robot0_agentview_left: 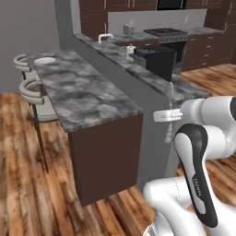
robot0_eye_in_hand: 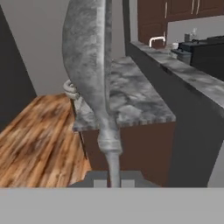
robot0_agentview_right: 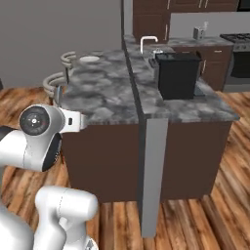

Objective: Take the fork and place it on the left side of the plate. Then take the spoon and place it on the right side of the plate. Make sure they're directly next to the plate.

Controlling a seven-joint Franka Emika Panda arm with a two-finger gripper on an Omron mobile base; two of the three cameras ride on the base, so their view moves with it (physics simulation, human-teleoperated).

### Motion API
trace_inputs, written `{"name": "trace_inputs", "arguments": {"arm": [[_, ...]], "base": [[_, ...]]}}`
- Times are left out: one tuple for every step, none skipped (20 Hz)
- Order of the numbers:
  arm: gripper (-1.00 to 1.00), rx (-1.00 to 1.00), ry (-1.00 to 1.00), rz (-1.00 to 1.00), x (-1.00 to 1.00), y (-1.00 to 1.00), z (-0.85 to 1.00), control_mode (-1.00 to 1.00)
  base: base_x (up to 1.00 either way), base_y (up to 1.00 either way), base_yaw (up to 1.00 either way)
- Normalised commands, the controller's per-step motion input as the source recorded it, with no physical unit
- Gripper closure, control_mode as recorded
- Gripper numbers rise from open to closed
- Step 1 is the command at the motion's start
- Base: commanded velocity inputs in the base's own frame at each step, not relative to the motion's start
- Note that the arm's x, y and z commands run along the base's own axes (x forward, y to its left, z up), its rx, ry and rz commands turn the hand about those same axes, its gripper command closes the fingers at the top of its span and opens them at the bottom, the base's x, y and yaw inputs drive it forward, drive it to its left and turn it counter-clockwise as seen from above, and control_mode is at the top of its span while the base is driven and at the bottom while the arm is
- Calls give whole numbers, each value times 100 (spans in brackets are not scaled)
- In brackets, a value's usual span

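So the fingers (robot0_eye_in_hand: 114, 180) are clamped on the handle of what looks like the spoon (robot0_eye_in_hand: 89, 74), bowl sticking up and away from the hand so it's held upright. Plate (robot0_agentview_left: 45, 60) sits way off at the far end of the marble surface (robot0_agentview_left: 87, 92), so it's a carry first, I'd guess.

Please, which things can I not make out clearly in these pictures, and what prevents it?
- Spoon, hand view: its tip is cut off by the top edge, and the bowl is very close and blurred.
- Plate, both base views: far away and small. Whether the fork lies beside it cannot be told.
- Stools, left base view: partly hidden behind the counter.
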Motion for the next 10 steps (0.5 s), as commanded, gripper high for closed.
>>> {"name": "trace_inputs", "arguments": {"arm": [[100, 0, 0, 0, 0, 0, 0, 100], [100, 0, 0, 0, 0, 0, 0, 100], [100, 0, 0, 0, 0, 0, 0, 100], [100, 0, 0, 0, 0, 0, 0, 100], [100, 0, 0, 0, 0, 0, 0, 100], [100, 0, 0, 0, 0, 0, 0, 100], [100, 0, 0, 0, 0, 0, 0, 100], [100, 0, 0, 0, 0, 0, 0, 100], [100, 0, 0, 0, 0, 0, 0, 100], [100, 0, 0, 0, 0, 0, 0, 100]], "base": [[59, 92, -43], [57, 94, -42], [53, 100, -40], [42, 100, -36], [35, 100, -35], [28, 100, -33], [17, 100, -31], [16, 100, -30], [14, 100, -30], [3, 100, -28]]}}
